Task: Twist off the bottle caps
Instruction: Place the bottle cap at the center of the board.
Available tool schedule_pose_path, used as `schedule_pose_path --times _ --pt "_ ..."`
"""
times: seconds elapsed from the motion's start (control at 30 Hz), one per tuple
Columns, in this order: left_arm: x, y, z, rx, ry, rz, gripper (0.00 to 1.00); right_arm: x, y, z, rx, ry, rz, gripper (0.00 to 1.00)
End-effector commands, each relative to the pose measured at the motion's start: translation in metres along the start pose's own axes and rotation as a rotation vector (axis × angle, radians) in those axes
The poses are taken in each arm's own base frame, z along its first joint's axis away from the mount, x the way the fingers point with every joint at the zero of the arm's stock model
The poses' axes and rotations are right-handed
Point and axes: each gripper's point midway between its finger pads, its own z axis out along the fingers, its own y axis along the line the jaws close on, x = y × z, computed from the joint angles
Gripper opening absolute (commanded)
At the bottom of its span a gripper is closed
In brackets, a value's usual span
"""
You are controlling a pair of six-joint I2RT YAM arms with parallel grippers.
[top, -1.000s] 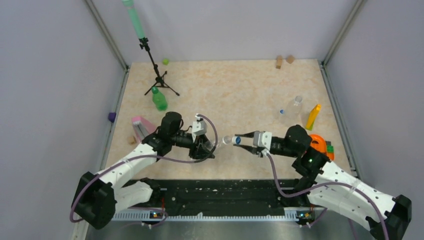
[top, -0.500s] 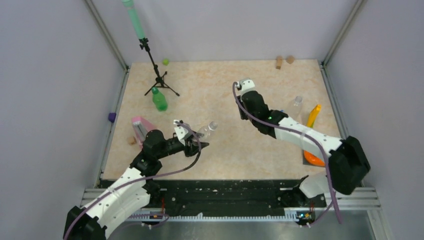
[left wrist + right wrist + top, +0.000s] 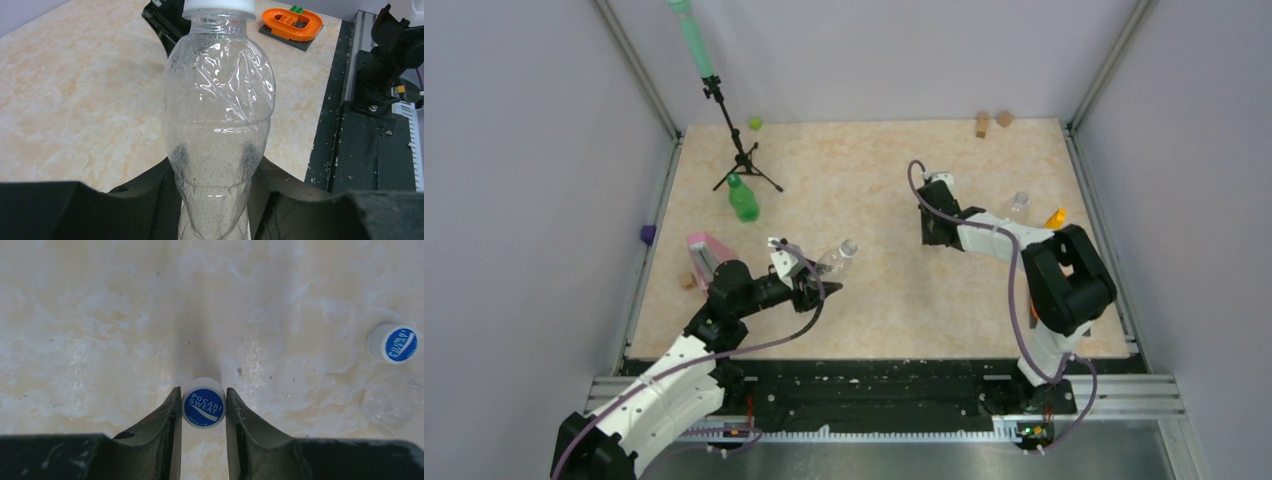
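A clear bottle (image 3: 835, 261) lies slanted in my left gripper (image 3: 816, 281), which is shut on its lower body (image 3: 218, 125). Its white neck ring sits at the top edge of the left wrist view, and no blue cap shows on its far end. My right gripper (image 3: 936, 228) points down at the table, shut on a blue bottle cap (image 3: 204, 403) pinched between its fingertips (image 3: 202, 394). A second blue cap (image 3: 395, 343) lies loose beside another clear bottle (image 3: 1020, 204). A green bottle (image 3: 743, 199) stands at the back left with its cap on.
A black tripod (image 3: 742, 160) stands behind the green bottle. A yellow block (image 3: 1055, 216) sits by my right arm, and an orange piece (image 3: 292, 24) lies near the table's front. Wooden blocks (image 3: 992, 122) and a lime-green lump (image 3: 754, 123) rest by the back wall. A pink object (image 3: 704, 249) lies at the left.
My right gripper left the bottle's mouth with the cap, swung to the back right and came down toward the table. The left arm drew back with the bottle, then held still.
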Motion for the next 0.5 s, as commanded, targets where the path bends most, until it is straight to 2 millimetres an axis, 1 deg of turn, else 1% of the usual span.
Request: schedule_pose_path --times 0.0,0.03,0.13,0.27,0.3,0.37,0.43,0.47 --pt "-0.013 -0.004 0.003 0.026 -0.055 -0.001 0.00 -0.015 0.018 0.020 -0.071 0.000 0.060 0.02" --pt "-0.012 -0.004 0.003 0.027 -0.054 -0.002 0.00 -0.014 0.019 0.024 -0.067 0.001 0.066 0.03" --pt "-0.011 -0.004 0.004 0.030 -0.049 -0.002 0.00 -0.016 0.005 0.031 0.017 -0.025 0.100 0.07" --pt "-0.011 -0.004 0.004 0.029 -0.044 0.000 0.00 -0.021 -0.008 0.035 0.063 -0.050 0.139 0.13" --pt "-0.011 -0.004 0.004 0.030 -0.044 0.001 0.00 -0.023 -0.009 0.035 0.060 -0.056 0.141 0.17" --pt "-0.012 -0.003 0.005 0.031 -0.044 0.001 0.00 -0.026 -0.008 0.033 0.042 -0.059 0.135 0.32" --pt "-0.012 -0.004 0.006 0.034 -0.042 -0.002 0.00 -0.029 0.001 0.029 -0.013 -0.059 0.112 0.38" --pt "-0.012 -0.004 0.006 0.036 -0.040 -0.004 0.00 -0.033 0.003 0.025 -0.029 -0.067 0.110 0.46"
